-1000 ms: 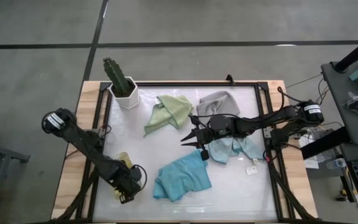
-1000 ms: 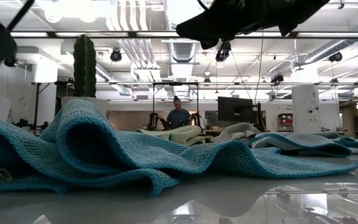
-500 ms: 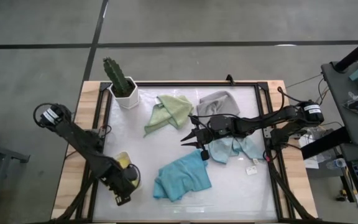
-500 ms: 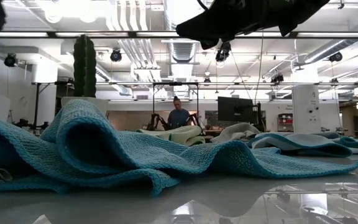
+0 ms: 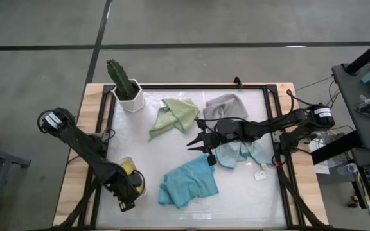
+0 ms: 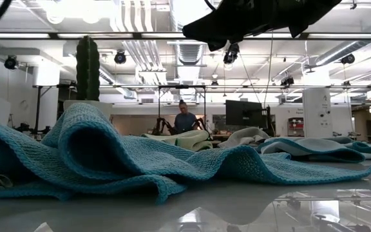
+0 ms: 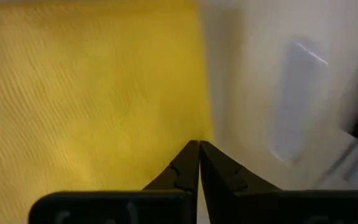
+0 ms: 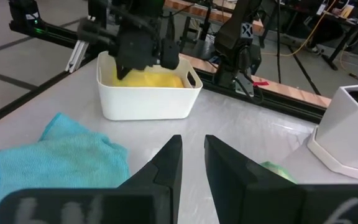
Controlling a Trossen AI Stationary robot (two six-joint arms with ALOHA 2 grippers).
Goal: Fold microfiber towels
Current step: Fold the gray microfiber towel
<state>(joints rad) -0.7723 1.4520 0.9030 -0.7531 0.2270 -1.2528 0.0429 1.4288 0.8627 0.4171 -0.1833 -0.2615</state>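
Five microfiber towels show. The sage green one (image 5: pixel 175 114), the grey one (image 5: pixel 227 104), the pale blue one (image 5: pixel 243 153) and the teal one (image 5: pixel 188 183) lie crumpled on the white table. The yellow one (image 5: pixel 128 169) lies in the white tray (image 8: pixel 148 99) at the near left. My left gripper (image 7: pixel 199 146) points down over that tray, shut and empty, just above the yellow towel's edge. My right gripper (image 8: pixel 193 155) hangs level above the table's middle, between the sage green and teal towels. Its fingers stand slightly apart with nothing between them.
A cactus in a white pot (image 5: pixel 127 86) stands at the far left corner. A small white tag (image 5: pixel 260 174) lies near the pale blue towel. Black rails frame the table. In the low view the teal towel (image 6: pixel 108 161) fills the foreground.
My left arm has swung a little and turned at the wrist. Its gripper has shifted slightly toward the near left edge over the tray and stayed shut, so more of the yellow towel shows.
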